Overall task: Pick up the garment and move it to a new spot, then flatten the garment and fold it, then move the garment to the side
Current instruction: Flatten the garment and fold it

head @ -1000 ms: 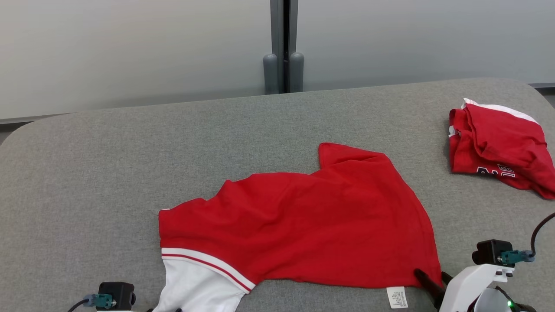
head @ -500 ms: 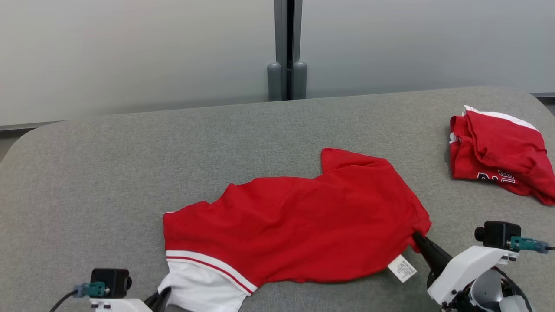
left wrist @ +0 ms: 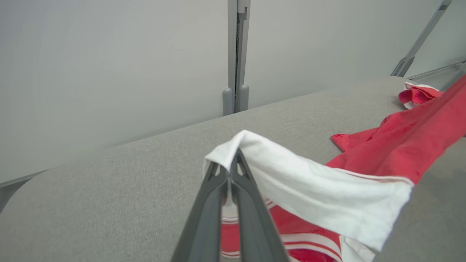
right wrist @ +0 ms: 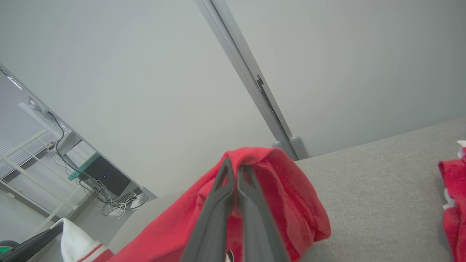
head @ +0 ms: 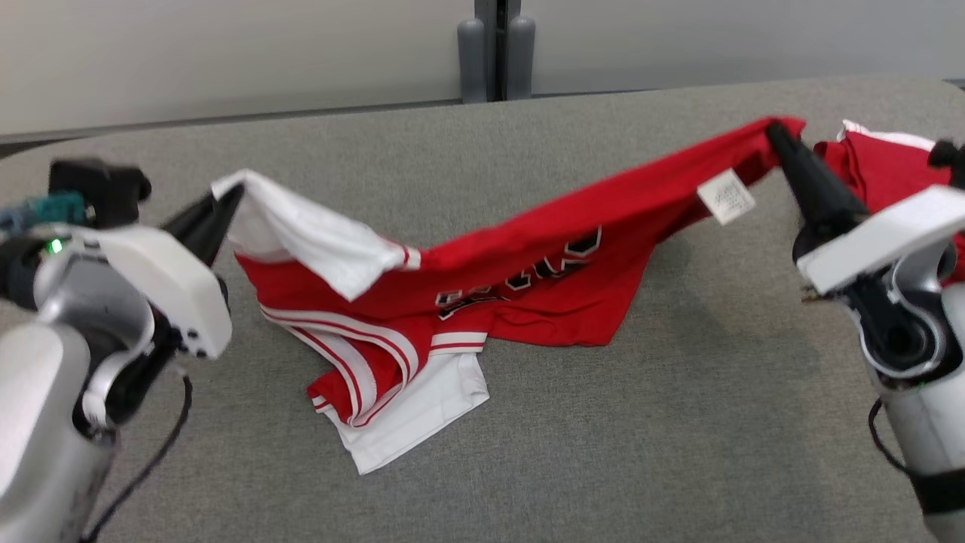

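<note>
Red cloth with white trim, the garment, hangs stretched between the two grippers, and its middle and one white sleeve sag onto the table. The left gripper has its jaws closed tight on a white sleeve edge. The right gripper has its jaws closed on a red corner near the label.

The pick-up looks made, but I judge the task is only at its start. The garment is not yet laid at a new spot and it is crumpled and twisted — flattening, folding and moving it aside are all left.

The table is covered with grey woven fabric. A second garment lies bunched at the far right, just behind the right gripper. Behind the table stands a plain pale wall with a grey post. The right wrist view shows also cables on the floor of the room.
</note>
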